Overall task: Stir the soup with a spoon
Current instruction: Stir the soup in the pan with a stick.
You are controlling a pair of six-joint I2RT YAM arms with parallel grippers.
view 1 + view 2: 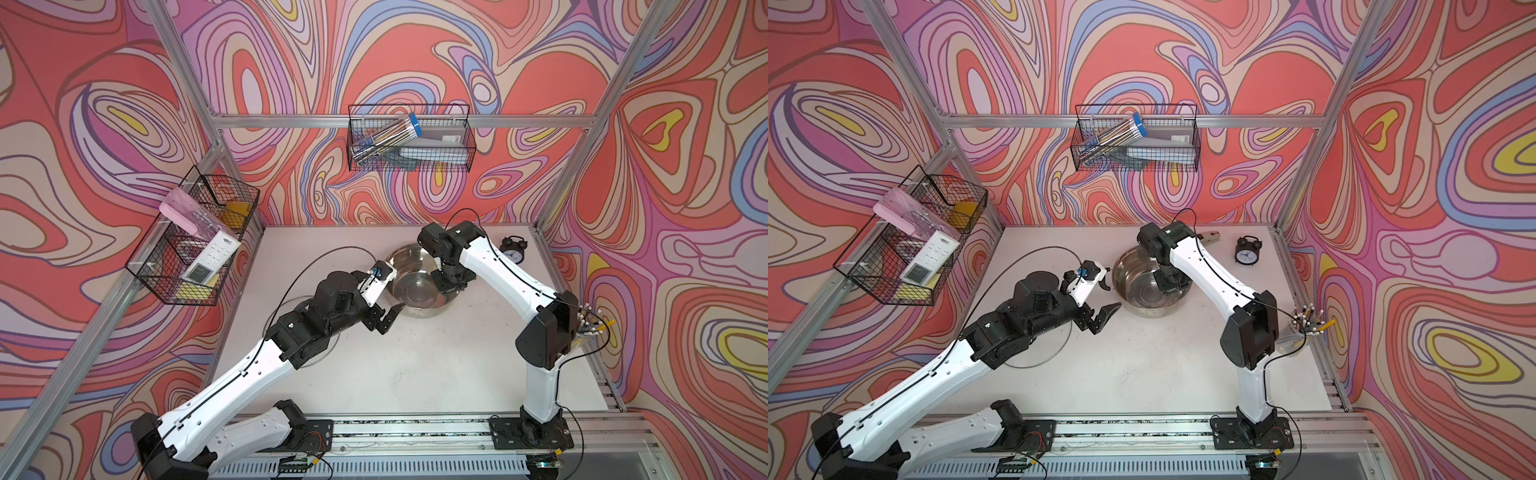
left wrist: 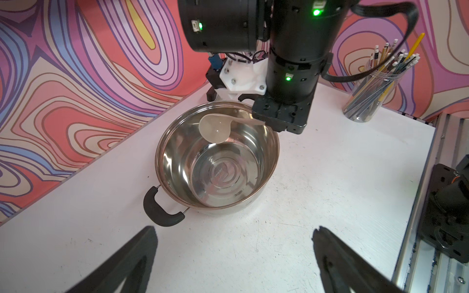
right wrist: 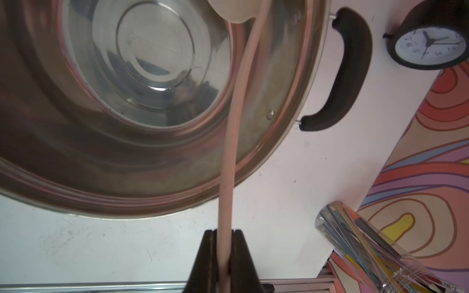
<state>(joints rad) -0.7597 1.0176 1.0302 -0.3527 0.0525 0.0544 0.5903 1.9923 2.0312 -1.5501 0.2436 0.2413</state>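
Observation:
The shiny steel pot (image 1: 409,291) (image 1: 1138,291) stands at the back middle of the table, and its black side handles (image 2: 160,211) (image 3: 342,76) show in the wrist views. No soup shows inside the pot (image 2: 218,167). My right gripper (image 3: 225,232) (image 1: 448,286) (image 1: 1169,282) is over the pot's right rim, shut on the slim handle of the cream spoon (image 3: 228,152). The spoon's round bowl (image 2: 214,128) hangs inside the pot, above its bottom. My left gripper (image 2: 233,233) (image 1: 1106,297) stands open and holds nothing, just off the pot's left handle.
A glass lid's rim (image 1: 1059,349) lies on the table under my left arm. A black alarm clock (image 1: 1246,251) (image 3: 429,43) stands at the back right. A clear cup of pencils (image 1: 1304,328) (image 2: 373,93) is at the right edge. Wire baskets (image 1: 195,237) (image 1: 411,139) hang on the walls.

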